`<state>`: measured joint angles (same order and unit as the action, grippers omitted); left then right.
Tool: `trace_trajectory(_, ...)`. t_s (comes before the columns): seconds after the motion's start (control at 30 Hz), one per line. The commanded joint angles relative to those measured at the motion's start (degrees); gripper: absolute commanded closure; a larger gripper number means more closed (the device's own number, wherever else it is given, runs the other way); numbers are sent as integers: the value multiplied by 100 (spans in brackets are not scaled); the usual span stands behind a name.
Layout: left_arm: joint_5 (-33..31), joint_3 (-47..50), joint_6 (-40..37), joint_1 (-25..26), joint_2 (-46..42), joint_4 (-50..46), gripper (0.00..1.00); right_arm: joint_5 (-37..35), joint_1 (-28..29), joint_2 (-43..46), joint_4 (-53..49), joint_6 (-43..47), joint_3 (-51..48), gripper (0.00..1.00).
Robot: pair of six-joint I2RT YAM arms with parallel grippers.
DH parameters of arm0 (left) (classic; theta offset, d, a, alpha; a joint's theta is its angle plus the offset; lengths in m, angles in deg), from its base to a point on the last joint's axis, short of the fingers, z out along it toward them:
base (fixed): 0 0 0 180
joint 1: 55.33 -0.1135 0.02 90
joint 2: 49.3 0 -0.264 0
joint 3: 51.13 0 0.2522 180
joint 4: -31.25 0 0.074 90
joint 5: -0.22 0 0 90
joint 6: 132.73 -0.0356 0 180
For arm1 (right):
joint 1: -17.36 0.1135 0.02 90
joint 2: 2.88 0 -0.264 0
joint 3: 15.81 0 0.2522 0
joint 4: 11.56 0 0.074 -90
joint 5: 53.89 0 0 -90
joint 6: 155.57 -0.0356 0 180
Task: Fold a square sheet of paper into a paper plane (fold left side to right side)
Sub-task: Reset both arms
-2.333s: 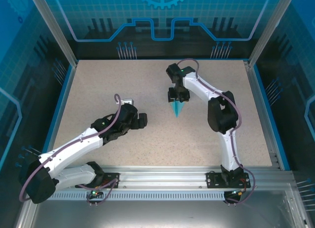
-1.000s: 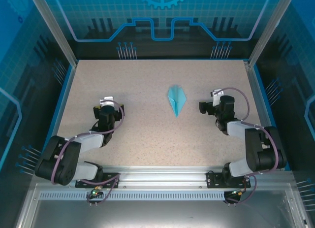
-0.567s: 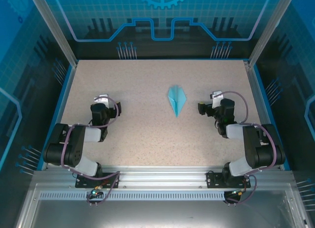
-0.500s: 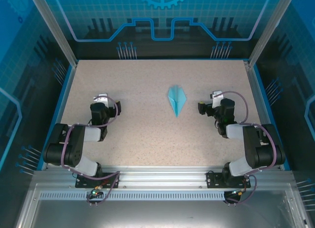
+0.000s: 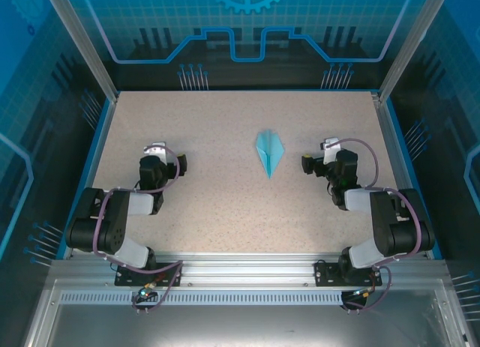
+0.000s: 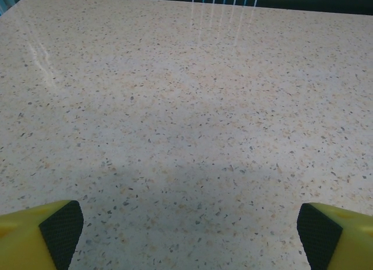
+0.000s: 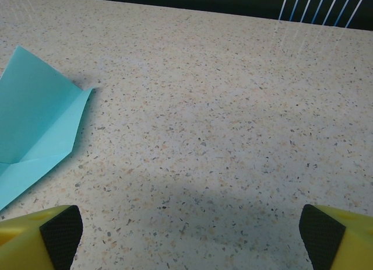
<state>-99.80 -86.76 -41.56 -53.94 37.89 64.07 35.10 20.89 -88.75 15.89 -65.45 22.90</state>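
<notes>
We judge folding complete: paper plane (image 5: 270,152) lies free on the table (image 5: 225,204), creased to a point. Left fingers (image 6: 58,226) and right fingers (image 7: 58,229) spread wide, empty, neither touching it.

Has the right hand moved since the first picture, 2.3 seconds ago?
Yes. The right hand left the paper plane and drew back rightward, toward the table's blue right edge.

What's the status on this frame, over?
Left gripper open, empty. Right gripper open, empty, paper plane off its left side. Plane folded, lying free on table, nose toward the bases. Nothing blocking it.
</notes>
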Motion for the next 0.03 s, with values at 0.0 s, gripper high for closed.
trace_trajectory(0.0,249,-142,-37,-49,-27,-26,1,-12,-64,-34,186,83,-21,0)
